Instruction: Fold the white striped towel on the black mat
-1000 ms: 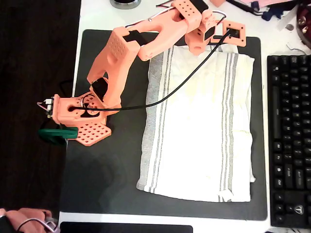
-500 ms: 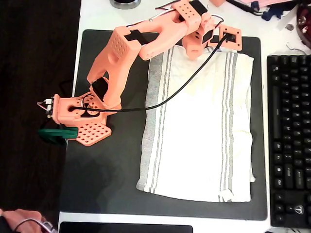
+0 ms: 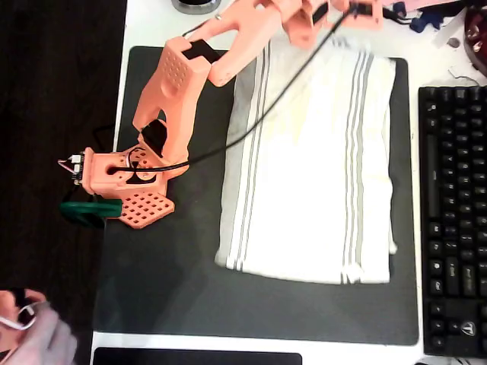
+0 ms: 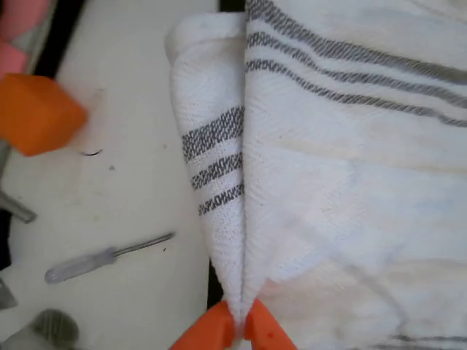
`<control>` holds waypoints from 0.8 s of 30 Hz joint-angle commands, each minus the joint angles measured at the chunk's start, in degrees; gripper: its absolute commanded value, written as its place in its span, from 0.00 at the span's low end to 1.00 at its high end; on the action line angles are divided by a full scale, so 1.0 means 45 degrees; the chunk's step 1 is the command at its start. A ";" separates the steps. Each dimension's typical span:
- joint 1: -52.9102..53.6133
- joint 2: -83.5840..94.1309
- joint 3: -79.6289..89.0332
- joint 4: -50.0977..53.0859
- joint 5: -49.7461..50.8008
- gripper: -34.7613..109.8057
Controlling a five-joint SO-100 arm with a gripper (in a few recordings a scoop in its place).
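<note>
The white striped towel (image 3: 312, 167) lies spread on the right half of the black mat (image 3: 167, 281), its far edge reaching past the mat's top border. My orange gripper (image 3: 323, 17) is at the towel's far edge, at the top of the overhead view. In the wrist view the gripper (image 4: 235, 329) is shut on a pinched fold of the towel (image 4: 343, 182), which rises in a ridge from the two orange fingertips (image 4: 204, 334). A rolled corner with grey stripes hangs over the white table.
A black keyboard (image 3: 454, 220) runs along the mat's right side. The arm's base (image 3: 122, 179) and a green clamp (image 3: 87, 211) sit at the mat's left edge. A person's hand (image 3: 34, 334) is at bottom left. A screwdriver (image 4: 102, 257) and an orange block (image 4: 36, 113) lie beyond the mat.
The gripper has moved toward the far edge of the table, dragging the towel with it. The towel's near edge has slid away from the mat's front border.
</note>
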 commanded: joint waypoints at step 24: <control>1.0898 1.1387 0.7012 0.2539 -0.6621 0.24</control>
